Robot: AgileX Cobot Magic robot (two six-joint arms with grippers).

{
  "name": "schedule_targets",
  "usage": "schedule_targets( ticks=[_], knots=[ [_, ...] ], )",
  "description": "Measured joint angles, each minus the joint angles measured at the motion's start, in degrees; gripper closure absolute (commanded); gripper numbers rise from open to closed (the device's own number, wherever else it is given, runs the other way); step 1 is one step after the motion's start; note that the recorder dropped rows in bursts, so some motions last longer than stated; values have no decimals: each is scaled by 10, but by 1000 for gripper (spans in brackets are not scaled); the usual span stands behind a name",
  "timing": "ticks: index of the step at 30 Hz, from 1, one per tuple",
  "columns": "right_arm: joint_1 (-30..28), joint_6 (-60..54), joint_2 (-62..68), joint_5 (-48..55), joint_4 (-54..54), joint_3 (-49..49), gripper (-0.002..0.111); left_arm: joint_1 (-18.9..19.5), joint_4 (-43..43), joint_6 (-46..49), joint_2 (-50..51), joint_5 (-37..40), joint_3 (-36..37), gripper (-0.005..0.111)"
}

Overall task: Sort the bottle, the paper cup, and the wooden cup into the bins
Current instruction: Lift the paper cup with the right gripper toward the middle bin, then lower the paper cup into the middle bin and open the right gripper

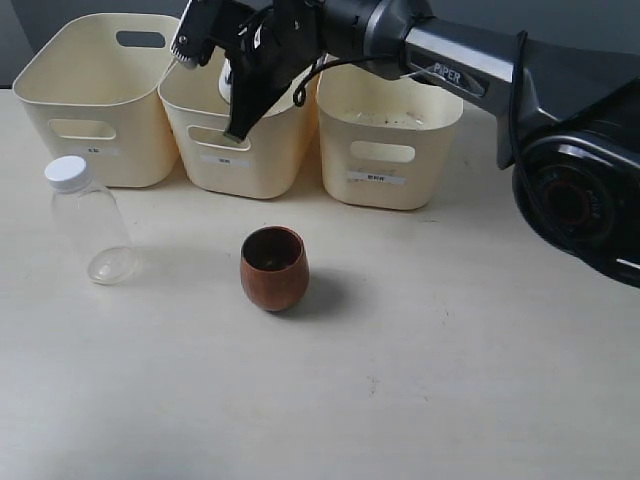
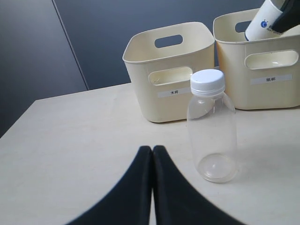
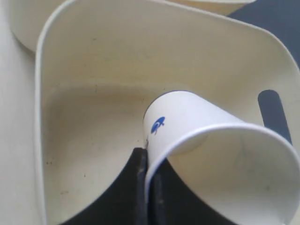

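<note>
My right claw [image 3: 146, 187] is clamped on the wall of the paper cup [image 3: 220, 159], holding it tilted over the open middle bin [image 1: 245, 150], one of three bins [image 1: 90, 100] in a row along the worktop's [image 1: 400, 380] far edge. My left claw [image 2: 152, 187] has its fingers pressed together on nothing, held back well short of the bottle [image 2: 212, 126]. The bottle stands upright near the left edge, in front of the left bin. The wooden cup [image 1: 273, 267] sits upright mid-worktop, in front of the middle bin, well apart from the bottle.
</note>
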Motion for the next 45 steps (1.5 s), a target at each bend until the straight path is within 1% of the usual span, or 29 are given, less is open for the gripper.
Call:
schedule_targets(
  ticks=[11,24,25,27,30,32,45],
  knots=[
    [2,30,0,82,-64,-3,109,0,0,0,0,0,0,107],
    [2,31,0,95,-68,-6,109,0,0,0,0,0,0,107],
    [2,31,0,96,-68,-6,107,0,0,0,0,0,0,107],
    [2,31,0,96,-68,-6,100,0,0,0,0,0,0,107],
    [2,31,0,96,-68,-6,83,0,0,0,0,0,0,107],
    [2,31,0,94,-68,-6,78,0,0,0,0,0,0,107],
    [2,45,-1,60,-67,-6,78,0,0,0,0,0,0,107]
  ],
)
